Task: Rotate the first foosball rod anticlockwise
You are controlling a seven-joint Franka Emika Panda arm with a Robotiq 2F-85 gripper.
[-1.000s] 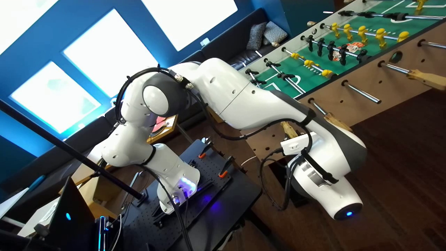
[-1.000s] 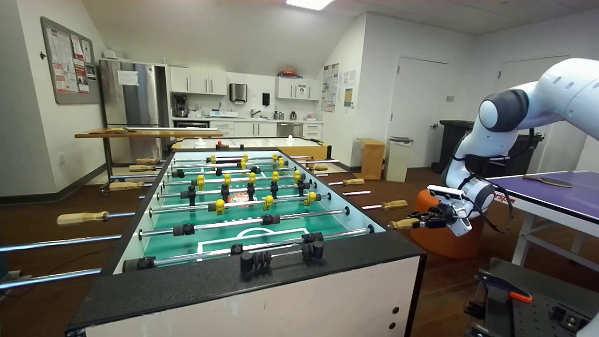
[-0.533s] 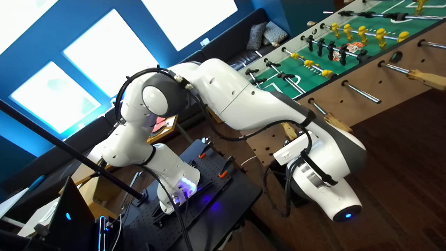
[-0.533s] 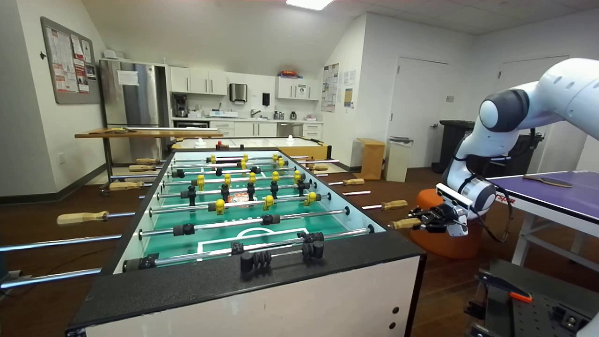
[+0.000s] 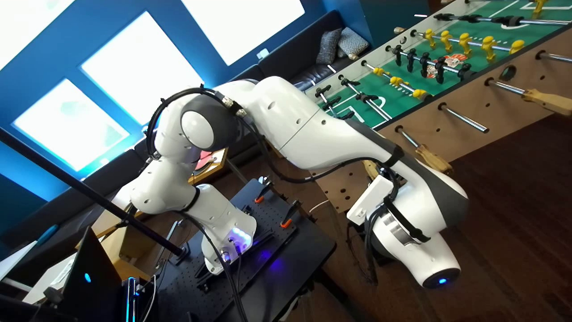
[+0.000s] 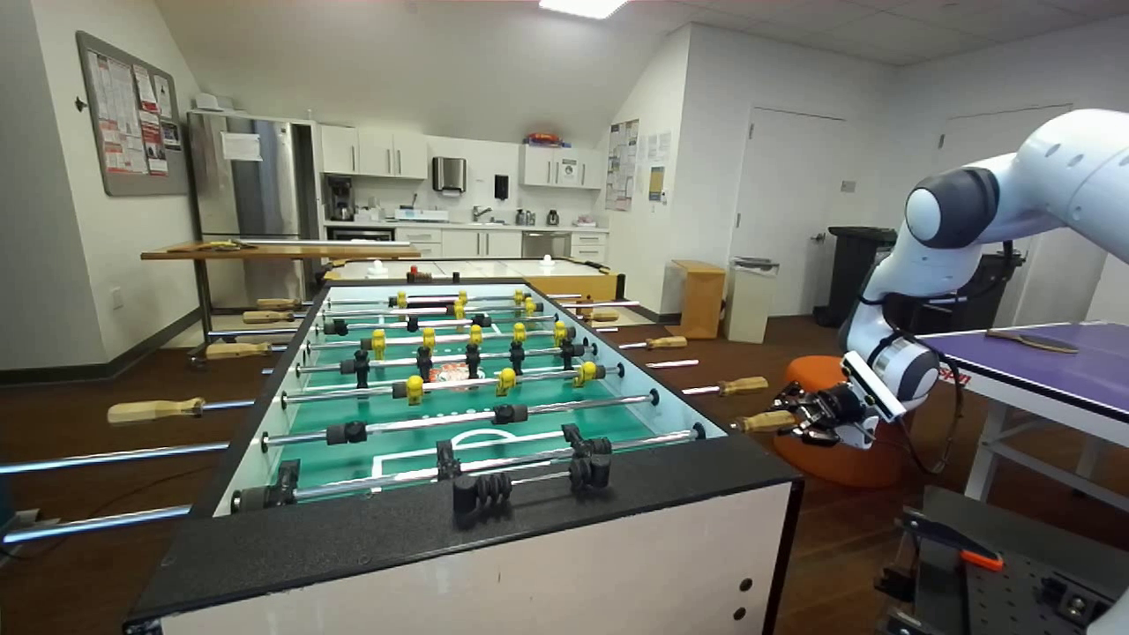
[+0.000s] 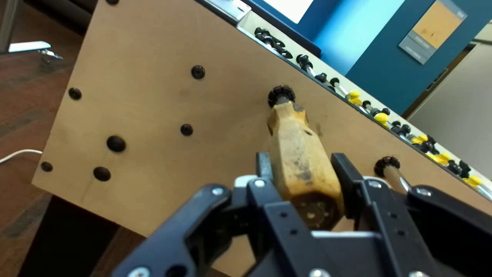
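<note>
Foosball table (image 7: 153, 96), handle (image 7: 300, 154) between fingers (image 7: 347, 175)

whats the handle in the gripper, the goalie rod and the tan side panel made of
Handle: most likely wood, tan with a worn finish; flat facets and dark scuffs suggest it.
Goalie rod: metal, perhaps chromed steel, polished, given its silver shine and bright streaks.
Side panel: probably board, smooth and fairly matt; its even tan surface could be paint or laminate.

In an exterior view, the claw (image 6: 791, 417), around the first rod (image 6: 763, 422), sits right of the bench (image 6: 494, 573), before the stool (image 6: 838, 467). The next rod (image 6: 743, 385) lies behind the first.
</note>
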